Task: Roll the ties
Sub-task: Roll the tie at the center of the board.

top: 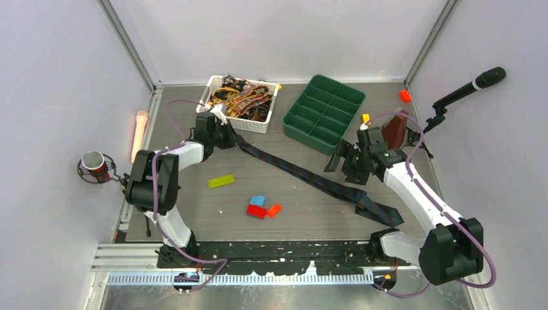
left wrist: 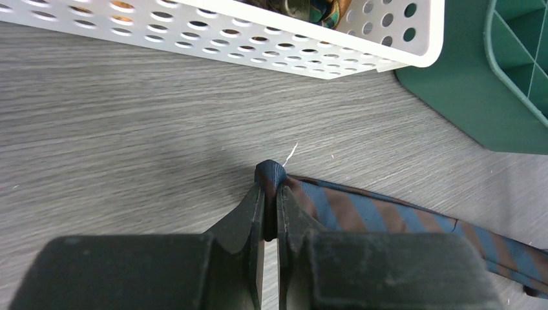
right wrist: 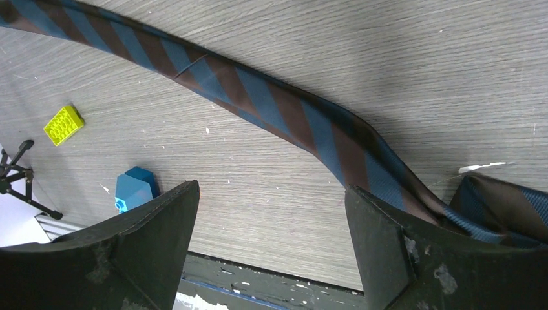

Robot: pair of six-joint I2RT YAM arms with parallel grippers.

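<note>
Top external: looking steeply down from high above the near edge, taking in the whole table [top: 194, 206] from afar. Left wrist: facing forward and down past the left tool [left wrist: 270, 190], sitting very near the table, catching the white basket [left wrist: 258, 45] wall. Right wrist: looking down through the right tool [right wrist: 271, 190], close in. Sharing across all three: the striped tie [top: 310, 176].

One striped tie [top: 310, 177] on the table [top: 194, 219]; more ties [top: 242, 100], too tangled to count, in one basket [top: 258, 126]. One tray [top: 304, 137]. Six bricks: lime brick [top: 221, 181], blue brick [top: 257, 201], red brick [top: 256, 211] and orange brick [top: 274, 210] near 6 o'clock; yellow brick [top: 366, 118] and orange-red brick [top: 405, 95] near 1 o'clock. A red can in a holder [top: 95, 165] at 9 o'clock, a microphone [top: 488, 77] at 2 o'clock.
</note>
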